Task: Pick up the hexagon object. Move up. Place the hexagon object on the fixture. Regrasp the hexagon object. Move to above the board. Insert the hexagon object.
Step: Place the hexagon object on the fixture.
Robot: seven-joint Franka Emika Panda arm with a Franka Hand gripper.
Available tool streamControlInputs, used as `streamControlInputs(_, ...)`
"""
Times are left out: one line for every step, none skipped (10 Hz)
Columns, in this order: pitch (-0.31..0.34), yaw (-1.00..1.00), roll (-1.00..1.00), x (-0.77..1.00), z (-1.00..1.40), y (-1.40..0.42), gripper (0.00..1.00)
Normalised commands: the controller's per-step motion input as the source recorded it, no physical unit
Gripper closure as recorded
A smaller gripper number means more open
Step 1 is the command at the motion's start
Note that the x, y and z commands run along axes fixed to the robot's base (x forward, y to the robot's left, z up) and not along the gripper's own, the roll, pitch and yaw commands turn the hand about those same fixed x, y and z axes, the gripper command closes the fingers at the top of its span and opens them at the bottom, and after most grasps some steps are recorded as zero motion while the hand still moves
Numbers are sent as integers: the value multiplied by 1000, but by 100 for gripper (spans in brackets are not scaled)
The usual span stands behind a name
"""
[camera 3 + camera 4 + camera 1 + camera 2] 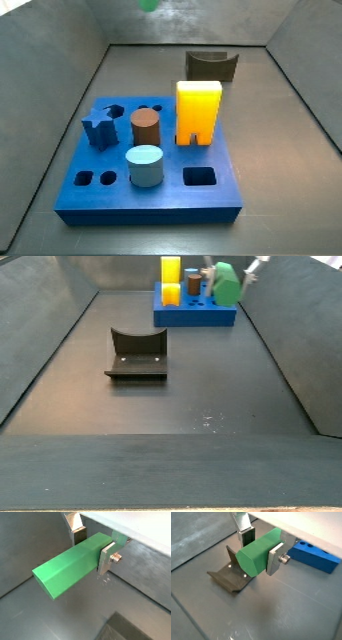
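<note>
My gripper (92,549) is shut on the green hexagon object (67,572), which sticks out sideways from between the two silver plates, clear of the floor. In a wrist view the hexagon object (254,559) hangs above the dark notched fixture (231,577), with a corner of the blue board (314,557) beyond it. In a side view the hexagon object (225,284) is held high, tilted, near the right wall, above and past the fixture (136,353) and in front of the board (201,316). Only a green blur (147,5) of it shows at the upper edge of a side view.
On the board (147,195) stand a tall yellow block (198,110), a brown cylinder (146,127), a light-blue cylinder (144,165) and a blue star (100,125). The fixture (210,66) sits behind the board. Grey walls enclose the floor.
</note>
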Motion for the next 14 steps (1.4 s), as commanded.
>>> streamControlInputs(13,15,16,1000,-43,-292,100)
streamControlInputs(21,19,14,1000,-43,-270,100)
streamControlInputs(33,24,14,1000,-42,-246,100)
streamControlInputs(42,29,15,1000,-41,-228,100)
streamControlInputs(53,31,17,1000,-39,-209,100)
streamControlInputs(65,35,19,1000,-39,-191,100)
streamControlInputs(272,199,-1000,1000,38,239,100)
streamControlInputs(278,188,-1000,1000,46,282,100)
streamControlInputs(281,129,-1000,1000,38,237,100)
streamControlInputs(281,105,-1000,1000,20,192,100)
streamControlInputs(280,88,-1000,1000,13,172,100)
streamControlInputs(284,52,-1000,1000,7,138,100)
streamControlInputs(286,20,-1000,1000,5,121,100)
streamControlInputs(288,-31,-1000,893,-4,88,100)
